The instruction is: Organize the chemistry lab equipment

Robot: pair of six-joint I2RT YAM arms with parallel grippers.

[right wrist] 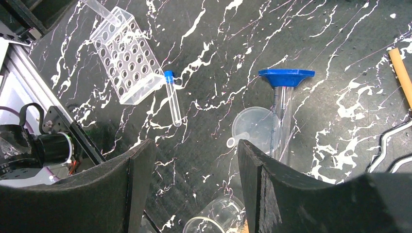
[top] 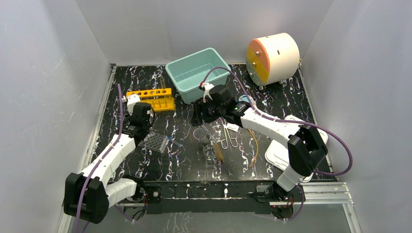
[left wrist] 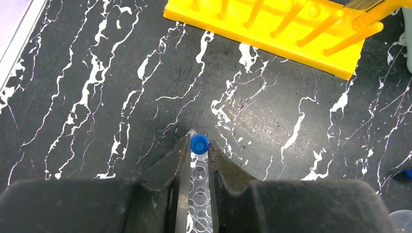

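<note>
Left gripper [left wrist: 199, 148] is clamped on a blue-capped tube [left wrist: 199, 143], its fingers pinching just under the cap. I see it held directly over the clear holed rack [top: 154, 141]. Whether the tube's tip sits in a hole I cannot tell. Beyond that clear rack, away from the arm bases, the yellow tube rack [left wrist: 272, 34] sits on the black marbled table [left wrist: 97, 97], apart from it. On my right wrist feed the right gripper [right wrist: 194, 150] has its fingers spread wide, with nothing held between them. A second blue-capped tube [right wrist: 173, 99] lies flat just beside the clear rack's corner, on the right arm's side. Farther from the clear rack on that side lie a clear funnel [right wrist: 252, 124] and a blue-based graduated cylinder [right wrist: 283, 104], overlapping in my view. Amber tubing [right wrist: 401, 73] lies well apart from the rack.
</note>
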